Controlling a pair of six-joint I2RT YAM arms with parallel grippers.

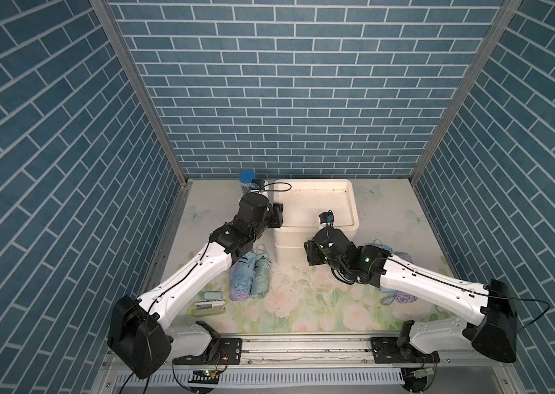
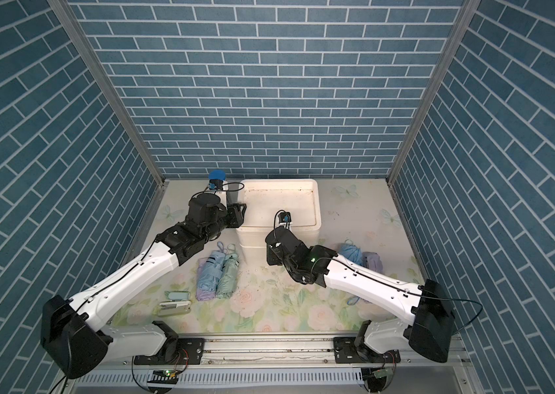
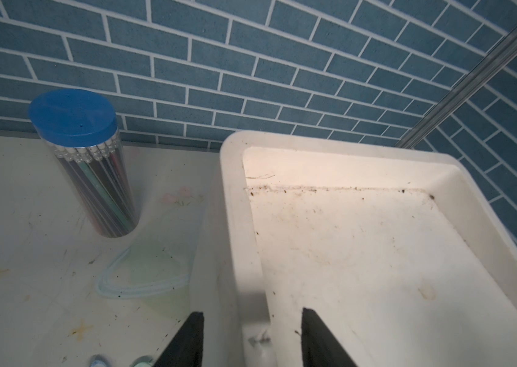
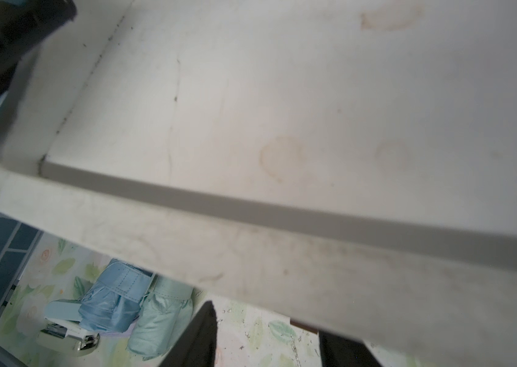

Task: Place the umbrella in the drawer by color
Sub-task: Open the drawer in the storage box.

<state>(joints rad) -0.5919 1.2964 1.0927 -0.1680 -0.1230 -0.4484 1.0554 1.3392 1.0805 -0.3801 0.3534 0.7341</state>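
Behind the left gripper (image 3: 252, 313), back along its forearm, a pale blue umbrella (image 1: 241, 273) and a mint green umbrella (image 1: 261, 274) lie folded and touching on the floral table (image 1: 303, 300); two more, a rumpled blue umbrella (image 2: 351, 254) and a lavender umbrella (image 2: 371, 261), sit behind the right gripper (image 1: 315, 254), partly covered by that arm; all four lie outside the white drawer (image 1: 313, 182). The left arm reaches forward with its wrist turned inward, jaws apart on either side of the drawer's side wall; whether the pads press it I cannot tell. The right arm stretches low, its gripper at the unit's front below the top rim; both fingertips show in the right wrist view, part open with nothing between them, so it is not grasping. Beyond the left gripper stands a blue-lidded pencil tube (image 3: 92, 178); a stapler (image 1: 209, 307) lies near the left elbow.
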